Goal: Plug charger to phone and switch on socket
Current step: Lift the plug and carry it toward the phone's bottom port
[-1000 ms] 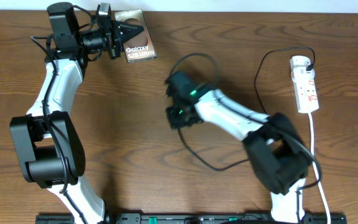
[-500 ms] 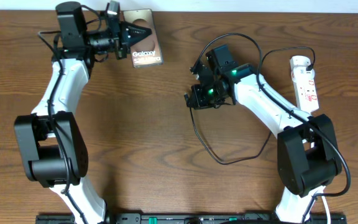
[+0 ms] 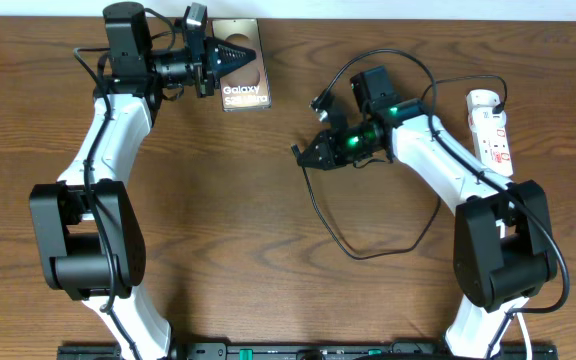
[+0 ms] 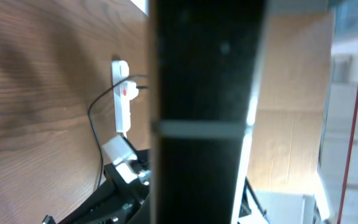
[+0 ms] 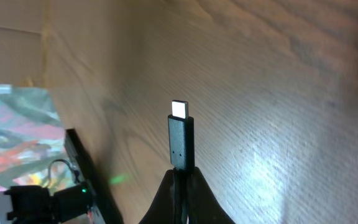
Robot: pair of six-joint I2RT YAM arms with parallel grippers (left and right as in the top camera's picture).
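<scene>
Left claw (image 3: 226,57) is clamped on the phone (image 3: 246,88), a glossy dark-brown slab with white lettering that sticks out past the fingertips. Right claw (image 5: 181,182) is pinched shut on the charger (image 5: 181,140): matte black moulded plug, bright flat metal tip poking straight out beyond the fingertips, thin limp cable trailing behind. The 2 claws are well apart. To mate cleanly I'd square the tip's flat axis to the phone's port edge, come in straight and push slowly. I can't see the port, so I can't tell which edge. Socket (image 3: 492,135), hard white plastic with red switches, sits behind the right claw, untouched.
</scene>
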